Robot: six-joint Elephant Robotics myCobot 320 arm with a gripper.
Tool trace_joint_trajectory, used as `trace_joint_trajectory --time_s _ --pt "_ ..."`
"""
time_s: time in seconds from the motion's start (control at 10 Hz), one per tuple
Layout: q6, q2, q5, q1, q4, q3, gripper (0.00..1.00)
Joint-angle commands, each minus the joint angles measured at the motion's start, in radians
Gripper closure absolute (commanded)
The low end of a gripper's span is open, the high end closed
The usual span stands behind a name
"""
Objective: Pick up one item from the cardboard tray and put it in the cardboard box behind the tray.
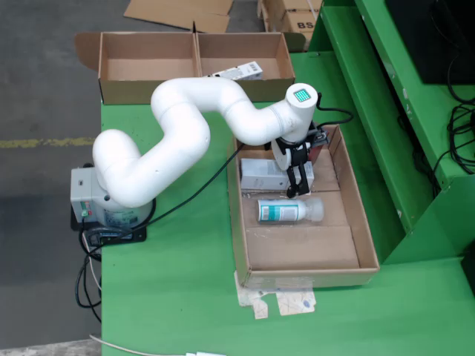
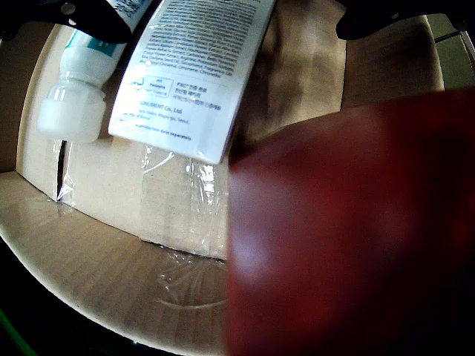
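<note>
While the white jointed arm (image 1: 185,141) reaches from its grey base across the green table (image 1: 171,297), its black gripper (image 1: 298,189) hangs low inside the long shallow cardboard tray (image 1: 367,252), fingers pointing down between the tray's items. Nothing has yet left the tray as far as can be seen, so I judge the task to be at the picking stage, with lift and transfer remaining. In the fixed view, a white rectangular carton with printed text (image 1: 260,176) lies just left of the gripper, and a clear plastic bottle with a teal label and pale cap (image 1: 289,211) lies on its side just below the fingertips. Whether the jaws are parted or closed, or touch either item, cannot be told from these views. In the gripper-mounted view the white carton (image 2: 193,74) and the bottle (image 2: 74,96) lie side by side on the taped tray floor, while a blurred dark red shape (image 2: 356,230), unidentifiable, fills the lower right. Behind the tray stands the two-compartment brown cardboard box (image 1: 148,81), with a white printed carton (image 1: 237,73) resting in its right compartment. The arm's own elbow lies between tray and box, so the carry probably calls for a rise clear of the tray wall first. A black cable (image 1: 200,185) runs across the table beside the tray.
</note>
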Motion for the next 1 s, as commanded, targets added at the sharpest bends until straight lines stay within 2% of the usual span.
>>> trace_joint_trajectory --time_s 0.0,0.2,0.9 --pt "-0.002 0.025 0.006 -0.007 0.006 0.014 0.0" --pt "-0.002 0.025 0.006 -0.007 0.006 0.014 0.0" --pt "-0.002 0.025 0.006 -0.007 0.006 0.014 0.7"
